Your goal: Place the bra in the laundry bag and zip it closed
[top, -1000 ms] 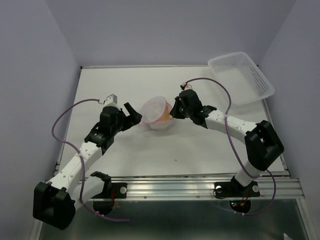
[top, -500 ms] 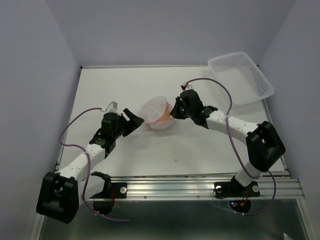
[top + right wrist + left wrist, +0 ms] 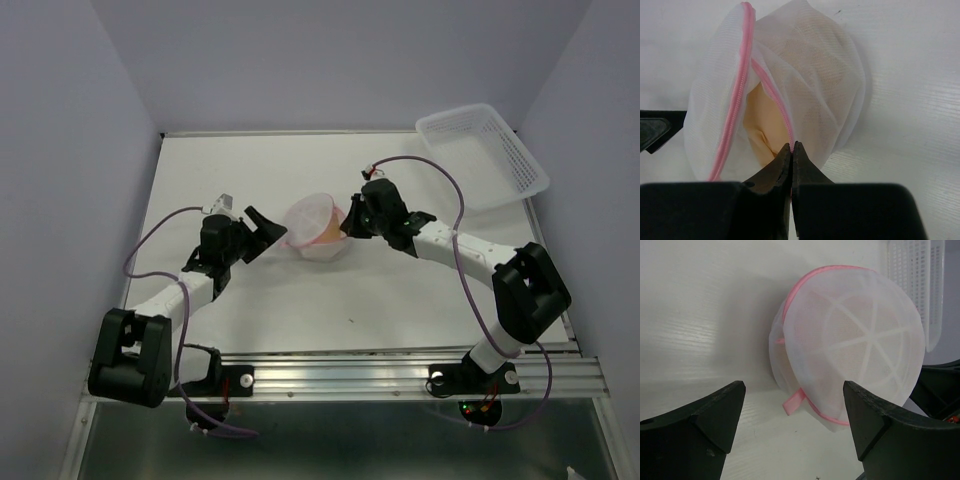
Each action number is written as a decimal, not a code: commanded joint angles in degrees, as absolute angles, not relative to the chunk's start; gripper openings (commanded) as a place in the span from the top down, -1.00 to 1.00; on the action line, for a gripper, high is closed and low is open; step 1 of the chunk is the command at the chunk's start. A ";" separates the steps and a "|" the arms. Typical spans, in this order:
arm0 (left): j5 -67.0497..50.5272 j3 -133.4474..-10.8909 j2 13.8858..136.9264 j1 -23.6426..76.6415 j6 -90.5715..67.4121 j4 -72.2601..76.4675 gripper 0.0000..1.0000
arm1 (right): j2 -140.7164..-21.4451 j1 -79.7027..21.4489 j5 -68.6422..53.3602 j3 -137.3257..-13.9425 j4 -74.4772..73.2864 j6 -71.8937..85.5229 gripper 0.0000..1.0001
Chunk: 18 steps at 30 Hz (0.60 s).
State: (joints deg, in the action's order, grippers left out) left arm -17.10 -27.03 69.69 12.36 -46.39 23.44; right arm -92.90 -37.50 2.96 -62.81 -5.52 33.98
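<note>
Sitting near the middle of the table (image 3: 400, 290), the laundry bag (image 3: 318, 232) has its lid partly unzipped, and the peach bra (image 3: 762, 120) shows inside through the gap. The right gripper (image 3: 791, 149), at the bag's 3 o'clock, is pinched tight on the pink zipper rim. The left gripper (image 3: 793, 387), at the bag's 9 o'clock, stands wide, apart from the mesh and holding nothing. A white basket (image 3: 490, 150) rests at the table's 1 o'clock corner.
</note>
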 commanded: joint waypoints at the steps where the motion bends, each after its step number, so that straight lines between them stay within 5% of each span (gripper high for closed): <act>1: -22.67 -30.76 71.80 12.30 -43.07 28.12 -0.80 | -90.88 -36.47 2.20 -62.23 -3.08 32.52 0.99; 13: -32.34 -32.25 84.11 12.30 -48.60 41.13 -0.55 | -90.88 -35.43 0.61 -62.40 -2.73 31.99 0.99; 18: -33.66 -32.17 83.68 12.30 -49.57 42.45 0.05 | -90.97 -34.81 -1.23 -61.96 -2.72 31.91 0.99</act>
State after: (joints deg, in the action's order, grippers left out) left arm -30.72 -30.06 85.34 12.32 -48.71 37.01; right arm -92.90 -35.81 0.36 -62.81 -5.52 32.75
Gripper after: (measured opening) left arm 0.566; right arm 0.034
